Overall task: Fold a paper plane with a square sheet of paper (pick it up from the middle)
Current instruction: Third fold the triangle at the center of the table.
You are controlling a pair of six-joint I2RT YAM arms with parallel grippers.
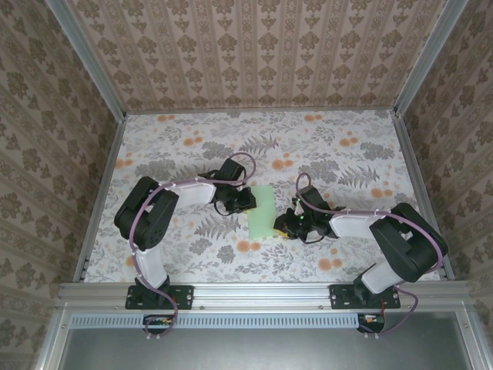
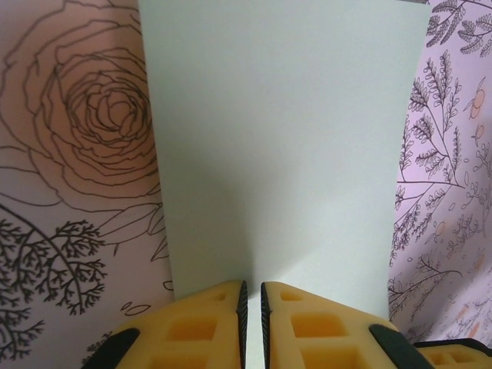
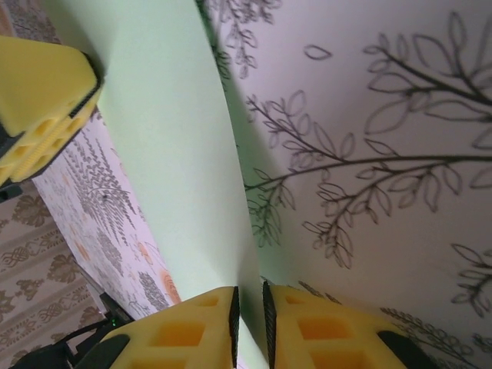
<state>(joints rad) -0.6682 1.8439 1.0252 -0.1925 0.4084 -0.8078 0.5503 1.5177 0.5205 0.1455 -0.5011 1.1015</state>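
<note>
Top view: the square sheet of paper [image 1: 263,214] is lying at mid-frame on the floral tabletop [image 1: 192,139], looking like a narrow upright strip, plain pale green. My left gripper [image 1: 245,202] is sitting at its upper left edge and my right gripper [image 1: 283,225] at its lower right edge, so the paper is between the two. Left wrist view: my left gripper [image 2: 251,296] is showing its yellow jaws narrow, just a thin slit, and the near edge of the sheet [image 2: 284,138] is peaking up into that slit, so I am pinching it there. The sheet is running up the frame over the tabletop [image 2: 69,115]. Right wrist view: my right gripper [image 3: 250,304] is also narrow, not yet closed on the paper edge between its fingers. The sheet [image 3: 169,154] is bowing up off the tabletop [image 3: 384,115] and throwing a shadow. One yellow finger [image 3: 38,92] of my left gripper is showing at upper left, on the paper's far end.
</note>
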